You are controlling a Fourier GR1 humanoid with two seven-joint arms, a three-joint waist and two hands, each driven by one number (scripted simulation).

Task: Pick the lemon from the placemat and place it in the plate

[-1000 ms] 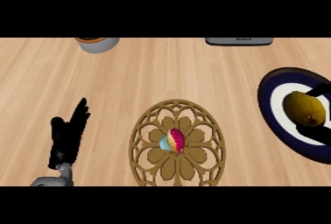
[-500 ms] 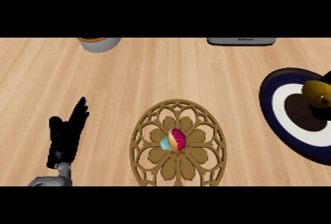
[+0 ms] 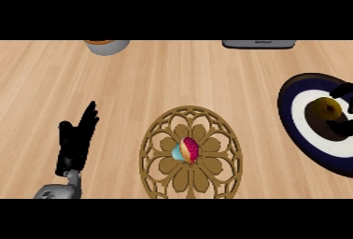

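The yellow lemon (image 3: 322,107) is over the dark brown middle of the dark blue plate (image 3: 298,122) at the right edge. My right hand (image 3: 343,90) shows only as black fingers, curled above and below the lemon; the rest is cut off by the edge. I cannot tell whether the lemon touches the plate. The round brown cut-out placemat (image 3: 207,179) lies at the lower middle with a small multicoloured egg-shaped thing (image 3: 187,150) at its centre. My left hand (image 3: 74,140) rests open at the lower left, fingers up, well apart from the placemat.
A grey bowl (image 3: 107,46) stands at the back left. A dark flat object (image 3: 258,44) lies at the back edge, right of centre. Bare wooden counter (image 3: 179,79) lies between the placemat and the back.
The lemon with my right hand's fingers has shifted a little over the plate: up and right, then back left. The left hand and the placemat have not moved.
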